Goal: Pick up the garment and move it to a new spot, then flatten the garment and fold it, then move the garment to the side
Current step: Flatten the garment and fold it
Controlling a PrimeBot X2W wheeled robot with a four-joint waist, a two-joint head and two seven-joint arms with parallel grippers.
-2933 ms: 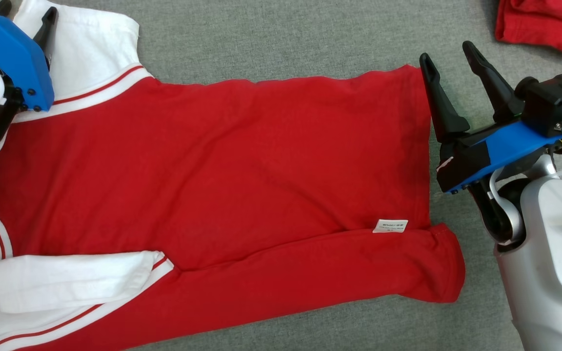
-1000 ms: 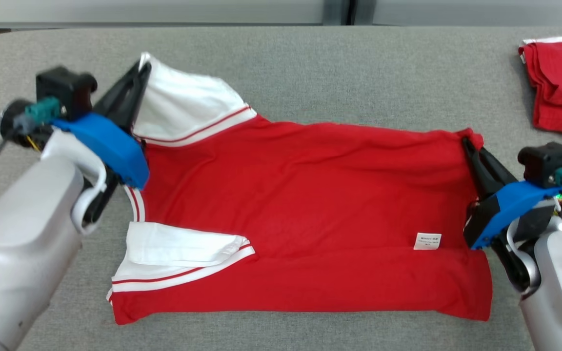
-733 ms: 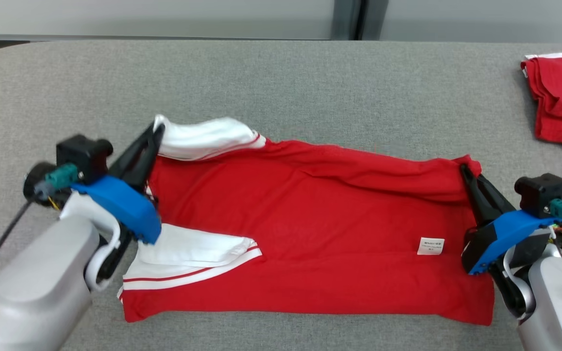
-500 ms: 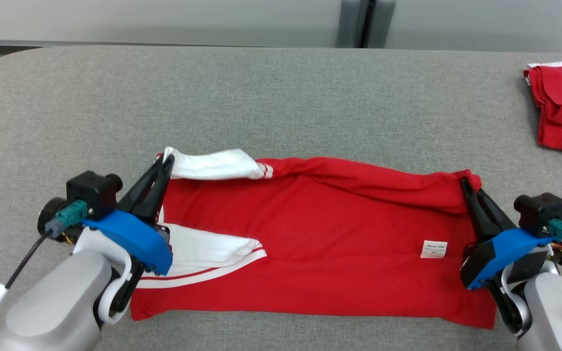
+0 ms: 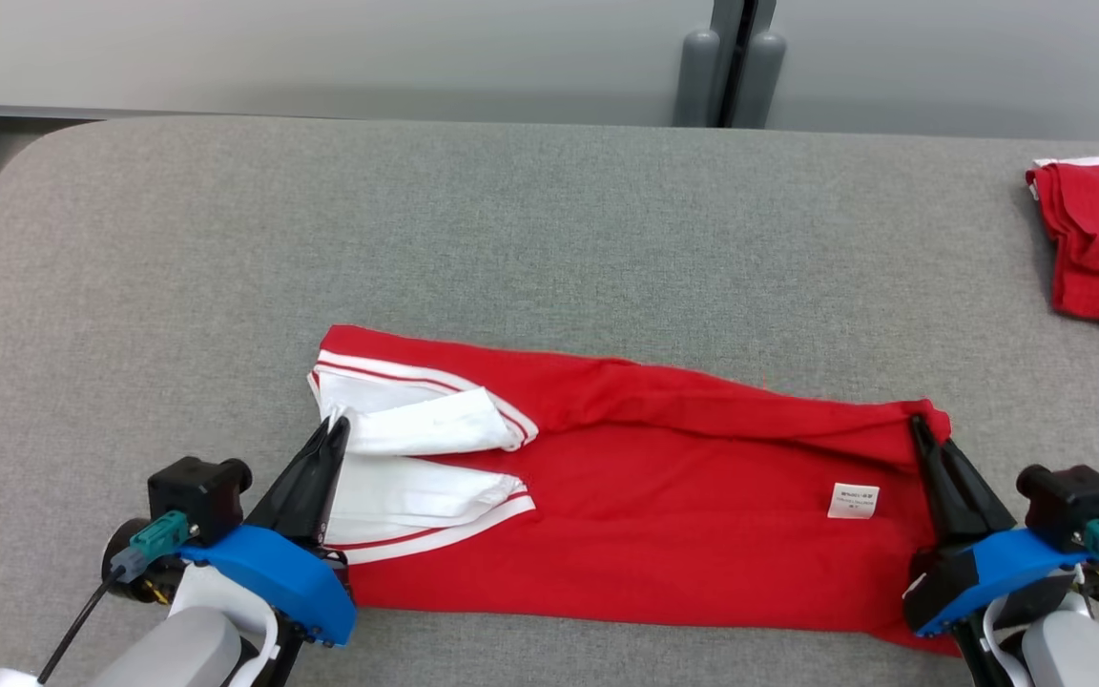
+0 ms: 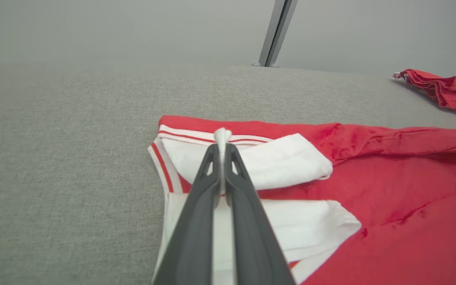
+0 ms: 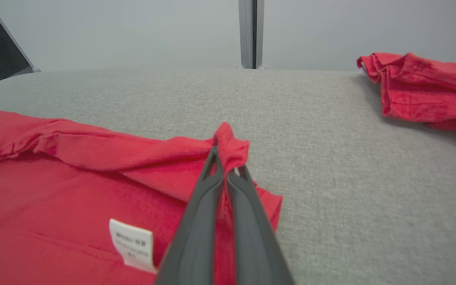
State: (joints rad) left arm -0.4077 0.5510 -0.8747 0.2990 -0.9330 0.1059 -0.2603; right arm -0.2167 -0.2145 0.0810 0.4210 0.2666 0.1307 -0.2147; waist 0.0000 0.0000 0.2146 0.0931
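While our left gripper [image 5: 334, 426], lower left, pinches the white sleeve [image 5: 416, 431] of the garment [image 5: 664, 506], our right gripper [image 5: 916, 426], lower right, clamps its red corner.

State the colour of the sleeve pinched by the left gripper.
The sleeve is white, best seen in the left wrist view.

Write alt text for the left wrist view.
The left gripper, shut, pinches a white edge of the red-and-white garment, which lies partly folded on a grey table. A separate red cloth lies at the far right.
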